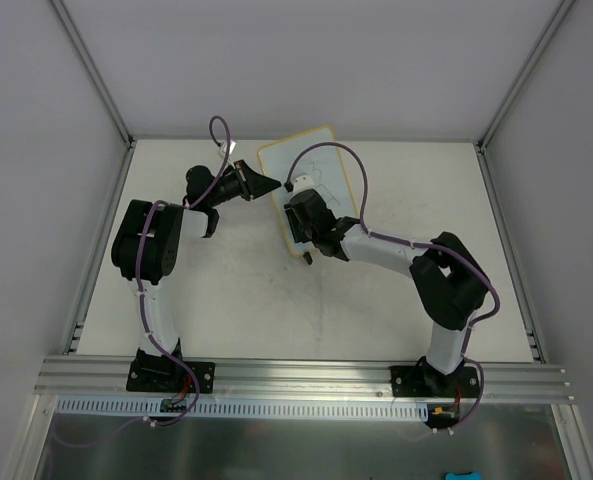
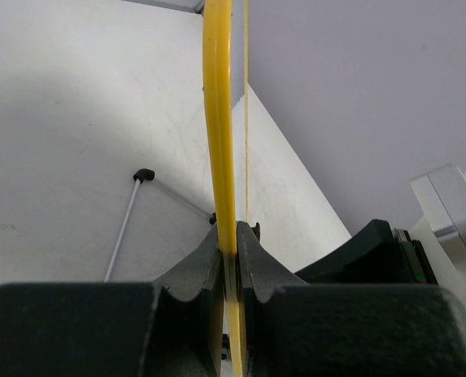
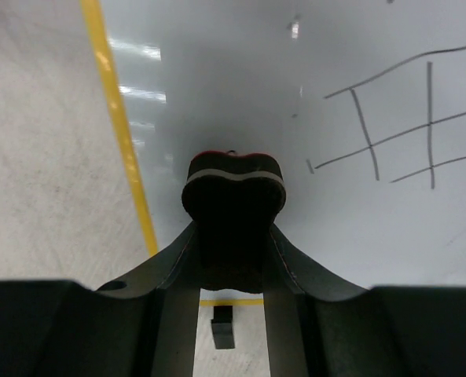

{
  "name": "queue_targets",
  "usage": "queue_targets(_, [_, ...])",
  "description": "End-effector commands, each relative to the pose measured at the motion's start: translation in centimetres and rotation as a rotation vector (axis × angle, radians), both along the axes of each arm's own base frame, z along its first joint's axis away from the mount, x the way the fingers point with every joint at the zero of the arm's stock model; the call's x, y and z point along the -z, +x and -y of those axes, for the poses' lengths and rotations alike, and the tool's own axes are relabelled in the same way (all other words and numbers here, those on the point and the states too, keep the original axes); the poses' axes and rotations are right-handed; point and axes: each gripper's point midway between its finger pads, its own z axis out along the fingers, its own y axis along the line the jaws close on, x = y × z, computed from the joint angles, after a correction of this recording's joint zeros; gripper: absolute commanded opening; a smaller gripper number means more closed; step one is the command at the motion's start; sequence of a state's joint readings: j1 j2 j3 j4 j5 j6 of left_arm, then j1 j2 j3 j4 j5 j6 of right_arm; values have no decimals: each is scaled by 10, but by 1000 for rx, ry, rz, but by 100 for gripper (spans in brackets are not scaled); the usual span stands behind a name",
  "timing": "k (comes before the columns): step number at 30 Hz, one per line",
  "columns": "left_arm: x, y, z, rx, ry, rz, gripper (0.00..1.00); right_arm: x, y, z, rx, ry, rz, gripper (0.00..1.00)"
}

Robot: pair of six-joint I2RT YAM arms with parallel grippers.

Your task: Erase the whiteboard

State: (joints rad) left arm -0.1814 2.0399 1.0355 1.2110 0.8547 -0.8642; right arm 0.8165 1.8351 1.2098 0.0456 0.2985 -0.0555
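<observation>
Whiteboard [image 1: 314, 158] at the far centre of the table [image 1: 226, 300], between both arms. Left gripper [image 2: 231, 245] is clamped on its yellow frame edge. Right gripper [image 3: 234, 229] grips a black eraser [image 3: 233, 192] at the board face, beside grid pen marks [image 3: 398, 133].

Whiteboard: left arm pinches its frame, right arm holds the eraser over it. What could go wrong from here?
The left gripper pinches only the thin yellow frame of the whiteboard; wiping pressure could twist it or slip it out of the jaws. The eraser in the right gripper sits off to one side of the pen marks; short strokes here may miss them.
</observation>
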Motion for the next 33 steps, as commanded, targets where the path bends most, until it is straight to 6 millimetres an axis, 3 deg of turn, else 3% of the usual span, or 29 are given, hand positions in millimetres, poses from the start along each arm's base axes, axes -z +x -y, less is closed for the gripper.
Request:
queue_targets(1, [-21, -7, 13, 50, 18, 143, 0, 0, -24, -62, -179, 118, -49, 0])
queue_targets(5, [-21, -8, 14, 55, 17, 144, 0, -3, -23, -68, -199, 121, -45, 0])
queue_targets(10, [-23, -9, 14, 53, 15, 149, 0, -2, -11, -54, -158, 98, -32, 0])
queue_targets(16, [-25, -11, 14, 55, 23, 155, 0, 5, 16, -7, -61, 132, -70, 0])
queue_targets(26, [-23, -12, 14, 58, 25, 153, 0, 8, 58, 99, 160, 110, -58, 0])
queue_targets(33, [-23, -12, 14, 63, 26, 155, 0, 4, 76, 143, 239, 120, -52, 0])
